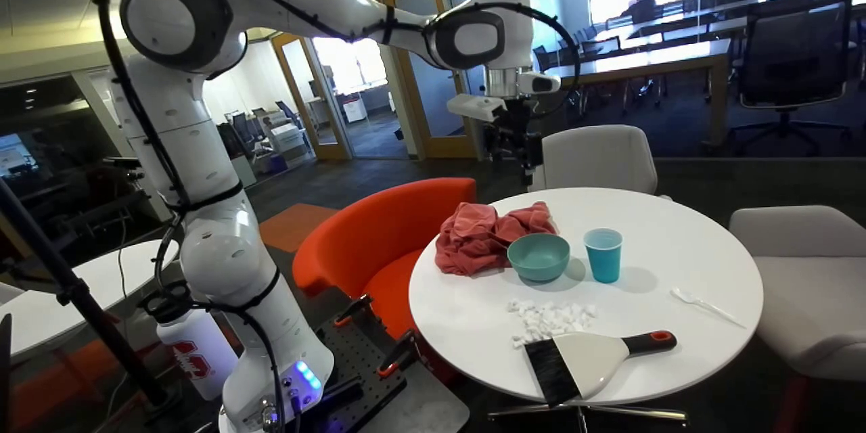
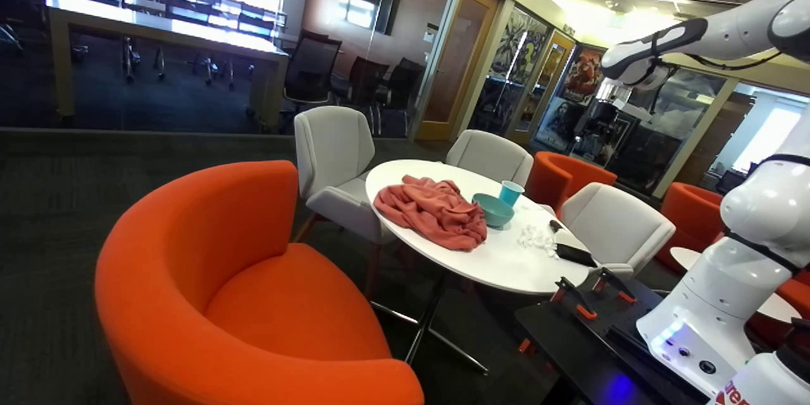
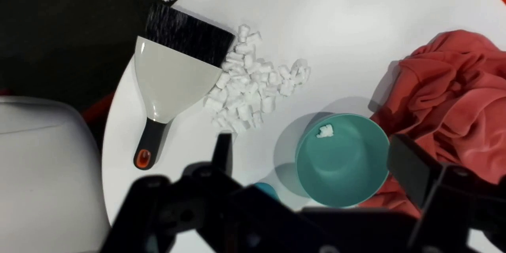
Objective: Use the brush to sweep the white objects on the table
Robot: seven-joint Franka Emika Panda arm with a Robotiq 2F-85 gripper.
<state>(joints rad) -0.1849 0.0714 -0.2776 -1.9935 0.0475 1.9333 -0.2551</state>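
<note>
One brush (image 3: 178,79) lies by the left edge of the table (image 3: 336,12) in the wrist view, a pile of white bits (image 3: 249,87) just beside it; the gripper (image 3: 310,146) hangs high, jaws wide apart, holding nothing; a green bowl (image 3: 342,166) has one white bit (image 3: 325,131) inside, a red cloth (image 3: 454,99) lies toward the right edge

Free room above the brush (image 3: 174,75)
</note>
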